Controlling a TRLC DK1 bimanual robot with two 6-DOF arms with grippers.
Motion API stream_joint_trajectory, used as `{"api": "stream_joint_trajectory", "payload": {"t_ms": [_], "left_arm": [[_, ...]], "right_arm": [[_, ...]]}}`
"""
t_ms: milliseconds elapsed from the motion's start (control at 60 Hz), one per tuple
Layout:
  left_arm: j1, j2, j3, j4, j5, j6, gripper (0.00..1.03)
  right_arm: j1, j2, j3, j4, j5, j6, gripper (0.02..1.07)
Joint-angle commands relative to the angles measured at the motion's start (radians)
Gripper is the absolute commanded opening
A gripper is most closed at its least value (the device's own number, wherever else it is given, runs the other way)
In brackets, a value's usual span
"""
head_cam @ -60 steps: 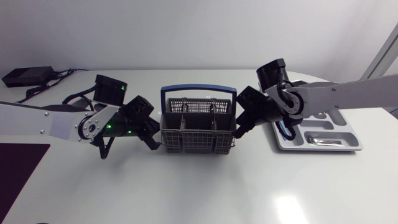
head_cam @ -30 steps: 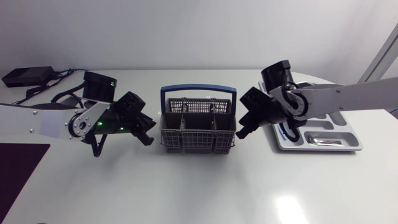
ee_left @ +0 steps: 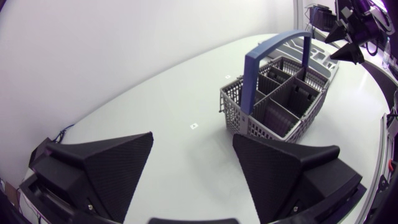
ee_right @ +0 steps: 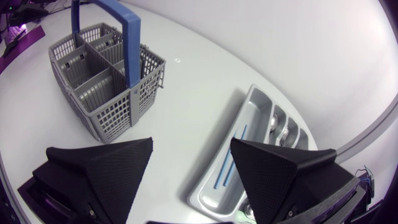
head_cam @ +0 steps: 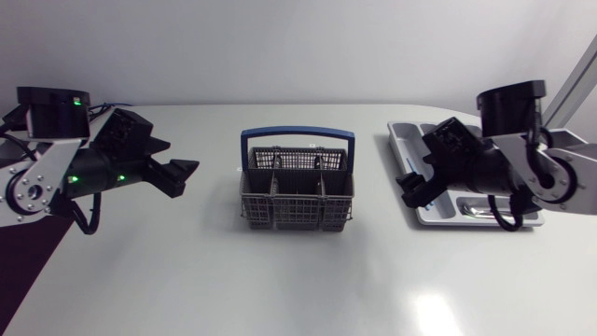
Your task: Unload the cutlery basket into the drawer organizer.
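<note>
Your left gripper [head_cam: 182, 161], at 9 o'clock from the basket [head_cam: 297, 213], and right gripper [head_cam: 408, 189], at 3 o'clock, stood open and empty. Basket looked bare and cutlery [head_cam: 476, 212] lay in the organizer [head_cam: 409, 140], so unloading seemed done.

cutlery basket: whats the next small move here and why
Likely none beyond parking the arms: the cutlery basket looks empty in both wrist views, cutlery lies in the drawer organizer, and the left gripper and right gripper are open, holding nothing.
</note>
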Motion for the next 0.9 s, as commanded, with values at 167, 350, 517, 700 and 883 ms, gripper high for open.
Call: {"api": "stream_joint_trajectory", "payload": {"t_ms": [167,350,517,700,883], "left_arm": [[0.039,-0.274,-0.111,-0.051,0.001,-0.060,0.99],[0.040,-0.486,-0.176,-0.130,0.003,-0.112,0.99],[0.066,-0.616,-0.249,-0.137,0.001,-0.171,0.99],[0.111,-0.756,-0.339,-0.109,-0.014,-0.211,0.99],[0.110,-0.869,-0.435,-0.092,-0.067,-0.261,0.99]], "right_arm": [[-0.133,-0.292,-0.086,-0.118,-0.042,-0.040,1.03],[-0.283,-0.427,-0.165,-0.131,-0.065,0.008,1.03],[-0.311,-0.565,-0.270,-0.089,-0.079,-0.001,1.03],[-0.320,-0.764,-0.351,-0.069,-0.077,0.031,1.03],[-0.286,-0.876,-0.441,-0.022,-0.046,0.130,1.03]]}}
